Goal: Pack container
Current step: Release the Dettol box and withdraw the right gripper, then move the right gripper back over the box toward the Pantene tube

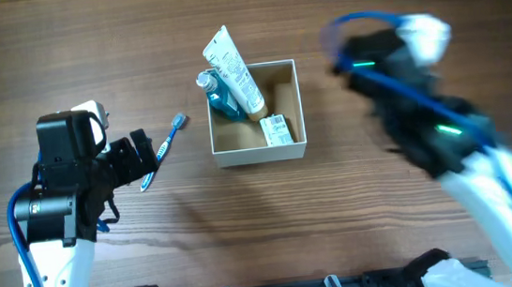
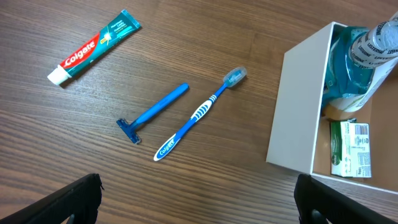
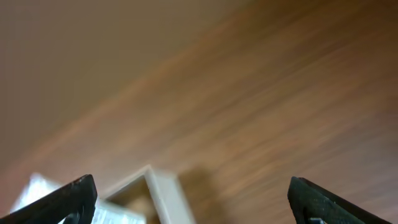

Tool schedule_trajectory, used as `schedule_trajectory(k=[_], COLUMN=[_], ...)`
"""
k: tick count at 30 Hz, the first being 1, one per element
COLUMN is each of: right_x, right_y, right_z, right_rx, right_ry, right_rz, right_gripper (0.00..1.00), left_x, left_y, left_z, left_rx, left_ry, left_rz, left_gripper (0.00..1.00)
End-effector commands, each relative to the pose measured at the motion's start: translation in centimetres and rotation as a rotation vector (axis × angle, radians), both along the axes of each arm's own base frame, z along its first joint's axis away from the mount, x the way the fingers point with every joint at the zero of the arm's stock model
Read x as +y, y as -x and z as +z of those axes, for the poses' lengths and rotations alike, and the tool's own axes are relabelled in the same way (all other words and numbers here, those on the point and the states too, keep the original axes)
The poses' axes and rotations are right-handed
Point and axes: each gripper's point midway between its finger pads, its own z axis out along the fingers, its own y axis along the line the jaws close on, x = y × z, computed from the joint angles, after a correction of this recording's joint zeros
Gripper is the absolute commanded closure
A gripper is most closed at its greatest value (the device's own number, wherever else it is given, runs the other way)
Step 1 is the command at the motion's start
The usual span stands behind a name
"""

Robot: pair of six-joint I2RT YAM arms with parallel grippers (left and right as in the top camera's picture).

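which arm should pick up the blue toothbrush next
Left. The left gripper hovers open by the blue-and-white plastic toothbrush beside the white-walled square container; the right gripper is on the container's far side.

Colgate on toothpaste tube (image 2: pixel 93 48), toothbrush handle (image 2: pixel 186 124); Listerine on bottle label (image 2: pixel 379 42)

the container (image 1: pixel 259 155) is a square, open-topped box with thin white walls and a tan cardboard inside. it sits flat and upright, its sides roughly square to the table's edges, about midway across the tabletop and well back from the near edge. it is partly filled (bare brown floor shows along its right side): a teal bottle (image 1: pixel 221 98) and a white tube (image 1: pixel 238 70) lean out over its far left corner, and a small green-and-white carton (image 1: pixel 276 129) lies flat by its near wall.
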Motion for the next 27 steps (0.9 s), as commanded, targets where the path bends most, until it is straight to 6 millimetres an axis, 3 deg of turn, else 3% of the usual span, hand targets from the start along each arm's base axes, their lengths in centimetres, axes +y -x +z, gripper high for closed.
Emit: schedule_trajectory(k=[1, 4, 6, 15, 18, 20, 22, 25, 27], right_x=[-4.4, -7.8, -8.8, -7.9, -7.1, -6.9, -6.2, -3.2, -1.1], right_y=[2.9, 5.4, 6.3, 6.7, 6.0, 5.6, 4.9, 3.3, 2.4], right_z=[0.6, -1.9, -3.4, -11.0, -12.5, -12.6, -12.1, -10.7, -9.1], right_rx=[0.051, 0.203, 0.279, 0.52, 0.566, 0.556, 0.522, 0.441, 0.389], right_ry=[-0.084, -0.056, -0.046, -0.104, -0.091, -0.084, -0.076, -0.084, -0.079], right_rz=[-0.028, -0.079, -0.092, -0.024, 0.05, 0.064, 0.094, 0.25, 0.326], right_gripper=[0.0, 0.0, 0.0, 0.0, 0.03, 0.05, 0.13, 0.29, 0.44], left_x=[-0.1, -0.1, -0.3, -1.2, -1.2, -1.2, -1.2, -1.2, -1.2], left_y=[-0.2, -0.3, -0.5, -0.9, -0.9, -0.9, -0.9, -0.9, -0.9], left_z=[0.6, 0.7, 0.8, 1.2, 1.2, 1.2, 1.2, 1.2, 1.2], left_rx=[-0.014, -0.019, -0.029, -0.052, -0.052, -0.052, -0.051, -0.051, -0.051], left_ry=[0.019, 0.019, 0.027, 0.071, 0.071, 0.071, 0.071, 0.071, 0.071], left_rz=[0.006, 0.006, 0.001, -0.03, -0.03, -0.031, -0.03, -0.03, -0.03], left_gripper=[0.0, 0.0, 0.0, 0.0, 0.0, 0.0, 0.0, 0.0, 0.0])
